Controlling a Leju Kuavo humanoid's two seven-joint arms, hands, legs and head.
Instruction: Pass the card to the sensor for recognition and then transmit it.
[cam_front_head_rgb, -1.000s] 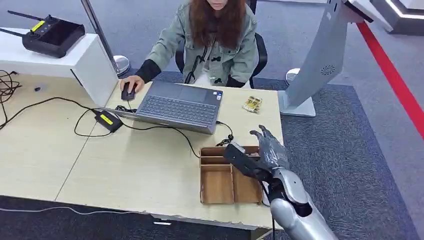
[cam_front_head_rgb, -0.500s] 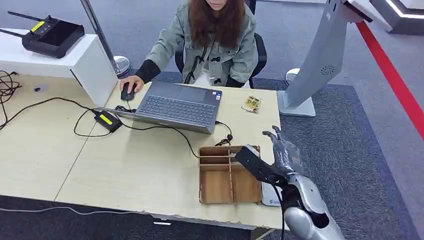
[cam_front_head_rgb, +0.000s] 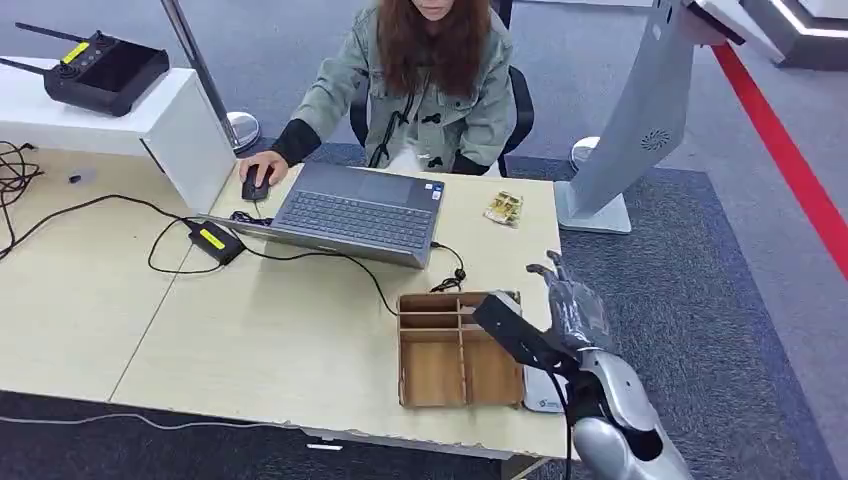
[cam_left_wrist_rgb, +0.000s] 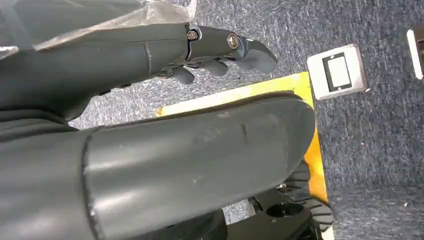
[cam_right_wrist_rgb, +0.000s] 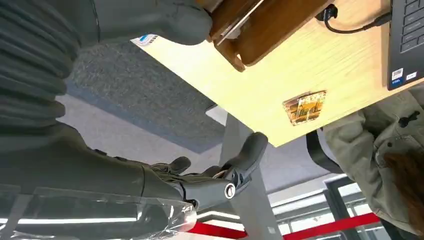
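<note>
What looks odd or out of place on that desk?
A white card lies at the desk's corner, beside the wooden tray rather than in it, partly hidden by the robot's right hand. The desk's near edge looks chipped. Otherwise only loose cables and a small gold-and-brown item near the far right corner.

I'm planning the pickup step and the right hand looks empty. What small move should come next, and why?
Probably lower the right hand a little. It hovers with fingers spread and holds nothing, above the right edge of the wooden box, and a flat white piece lies on the table just beside that edge. I cannot tell whether that piece is the card.
</note>
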